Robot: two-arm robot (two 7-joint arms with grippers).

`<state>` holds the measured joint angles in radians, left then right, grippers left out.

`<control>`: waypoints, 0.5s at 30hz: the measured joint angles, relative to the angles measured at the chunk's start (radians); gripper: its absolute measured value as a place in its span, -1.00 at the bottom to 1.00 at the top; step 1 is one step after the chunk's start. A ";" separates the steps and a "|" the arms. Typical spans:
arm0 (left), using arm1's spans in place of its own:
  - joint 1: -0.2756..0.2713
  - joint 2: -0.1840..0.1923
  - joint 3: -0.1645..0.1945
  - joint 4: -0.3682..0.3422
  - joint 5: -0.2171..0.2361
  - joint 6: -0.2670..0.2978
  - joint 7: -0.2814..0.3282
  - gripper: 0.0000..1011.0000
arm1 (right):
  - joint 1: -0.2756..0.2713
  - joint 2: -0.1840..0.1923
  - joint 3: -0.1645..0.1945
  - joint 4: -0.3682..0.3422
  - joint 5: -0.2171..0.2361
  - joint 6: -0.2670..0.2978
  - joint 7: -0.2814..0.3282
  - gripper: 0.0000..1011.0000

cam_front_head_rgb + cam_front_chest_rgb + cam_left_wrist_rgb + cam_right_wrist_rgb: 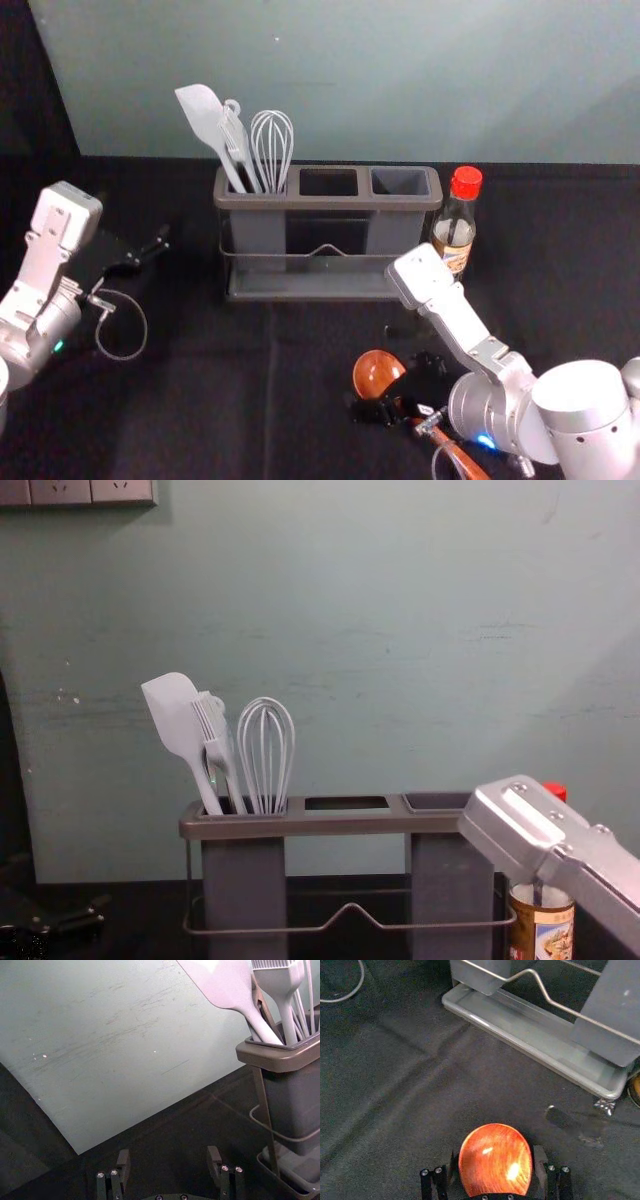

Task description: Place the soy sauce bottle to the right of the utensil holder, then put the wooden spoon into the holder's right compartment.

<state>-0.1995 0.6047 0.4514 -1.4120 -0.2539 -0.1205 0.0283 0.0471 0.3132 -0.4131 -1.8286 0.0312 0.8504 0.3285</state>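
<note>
Head view: right gripper point(392, 386) straddles glossy wooden spoon point(376, 373), left gripper point(140, 234) near holder point(330, 203).

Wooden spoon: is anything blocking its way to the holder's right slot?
The holder's front wire and rim stand between the spoon and that slot, so it probably needs lifting over them. The bottle stands farther right, seemingly clear.

Extras beyond my right gripper point(393, 385)
Ahead and to its left, I see a spatula point(203, 115), a brush point(213, 732) and a whisk point(272, 145) standing together, the brush between the others. Farther ahead is the green wall point(400, 80), with sockets point(62, 490) high to the gripper's left; black cloth point(200, 410) spreads below it.
</note>
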 joint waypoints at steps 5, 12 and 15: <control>0.000 0.000 0.000 0.000 0.000 0.000 0.000 0.99 | 0.002 -0.009 0.000 0.009 -0.010 -0.006 0.009 0.98; 0.000 0.000 0.000 0.000 0.000 0.000 0.000 0.99 | 0.004 -0.017 0.002 0.014 -0.023 -0.003 0.020 0.78; 0.000 0.000 0.000 0.000 0.000 0.000 0.000 0.99 | 0.001 -0.018 0.005 0.008 -0.031 0.002 0.025 0.66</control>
<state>-0.1996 0.6047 0.4514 -1.4120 -0.2539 -0.1205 0.0283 0.0485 0.2949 -0.4081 -1.8205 0.0003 0.8528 0.3532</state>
